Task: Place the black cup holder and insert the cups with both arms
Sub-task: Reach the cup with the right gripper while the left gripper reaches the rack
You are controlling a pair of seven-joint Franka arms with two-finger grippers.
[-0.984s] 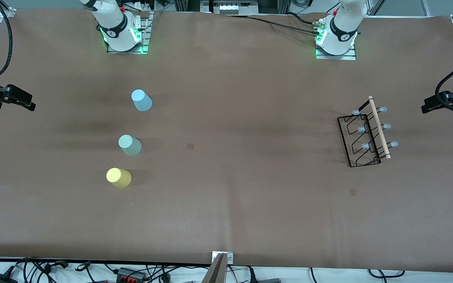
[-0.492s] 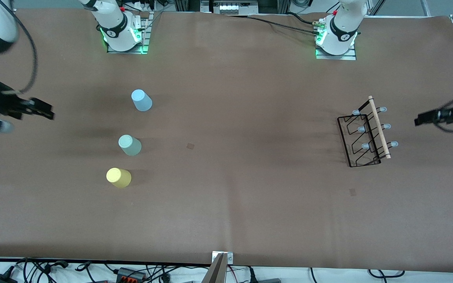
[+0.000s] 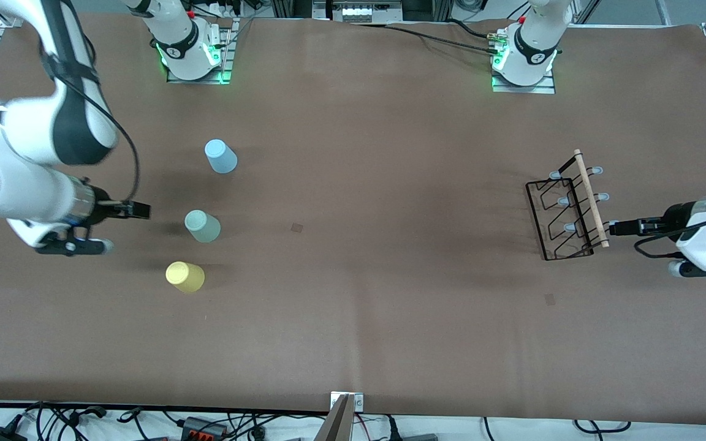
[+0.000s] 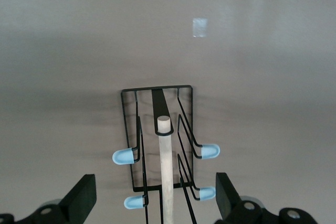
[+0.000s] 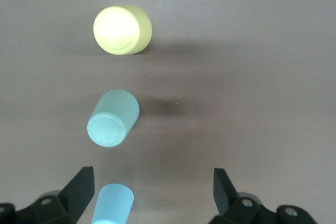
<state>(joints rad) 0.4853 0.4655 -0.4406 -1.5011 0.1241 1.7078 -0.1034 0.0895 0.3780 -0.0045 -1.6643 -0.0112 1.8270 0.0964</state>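
Note:
The black cup holder (image 3: 567,211) stands on the brown table toward the left arm's end, its wooden rod (image 3: 592,199) on top. My left gripper (image 3: 619,228) hovers open just off the rod's end that is nearer the front camera. In the left wrist view the holder (image 4: 157,95) and rod (image 4: 165,166) lie between the open left gripper's (image 4: 156,200) fingers, untouched. Three cups stand upside down toward the right arm's end: blue (image 3: 221,156), green (image 3: 202,225), yellow (image 3: 185,276). My right gripper (image 3: 137,211) is open beside the green cup. The right wrist view shows the yellow (image 5: 122,30), green (image 5: 113,118) and blue (image 5: 113,205) cups, with the right gripper (image 5: 152,192) empty.
Both arm bases (image 3: 193,55) (image 3: 524,61) are bolted at the table's edge farthest from the front camera. Two small dark squares (image 3: 296,227) (image 3: 550,299) mark the brown cover. Cables run along the edge nearest the front camera.
Both arms have swung in from the table's ends. The right gripper has come close to the green cup, the left gripper to the holder's rod end. Cups and holder have not moved.

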